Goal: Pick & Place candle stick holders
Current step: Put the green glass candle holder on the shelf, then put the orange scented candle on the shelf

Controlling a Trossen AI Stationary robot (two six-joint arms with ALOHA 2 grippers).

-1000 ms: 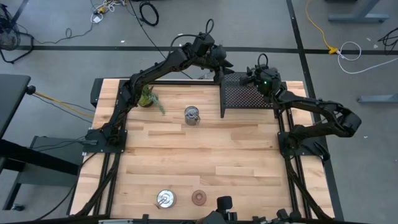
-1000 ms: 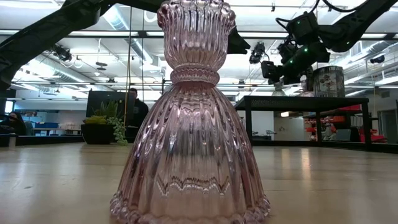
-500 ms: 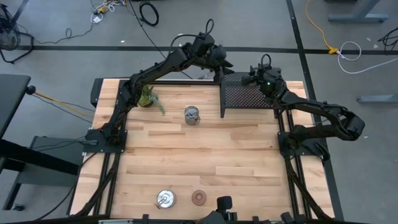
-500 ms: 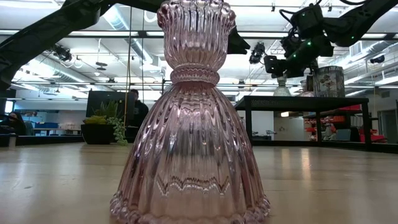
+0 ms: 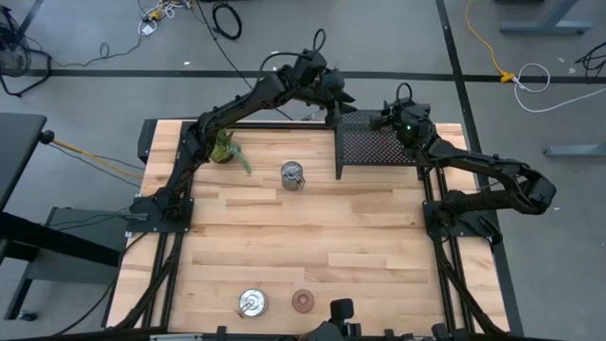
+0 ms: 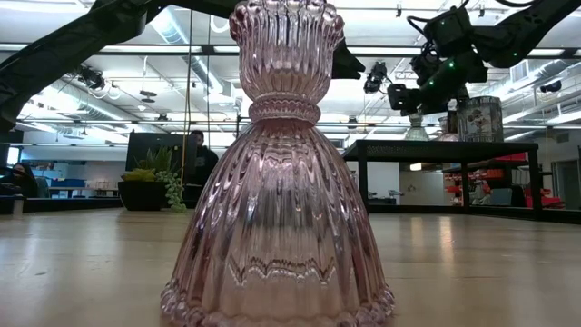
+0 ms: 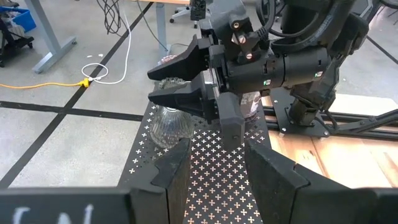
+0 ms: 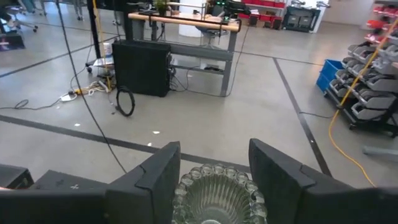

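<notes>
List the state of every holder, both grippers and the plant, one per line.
Clear glass holder: between the right gripper's fingers, over the black perforated tray.
Left gripper: open, empty, facing the tray.
Pink glass holder: upright on the table.
Silver holder: standing mid-table.
Silver holder at near edge: on the table.
Brown holder: beside it.
Potted plant: upright.

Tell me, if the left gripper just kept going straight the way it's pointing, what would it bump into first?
Probably the right gripper, which faces it over the black perforated tray and grips a clear glass candle holder. The left gripper hangs open above that tray; how far apart they are is hard to judge.
</notes>
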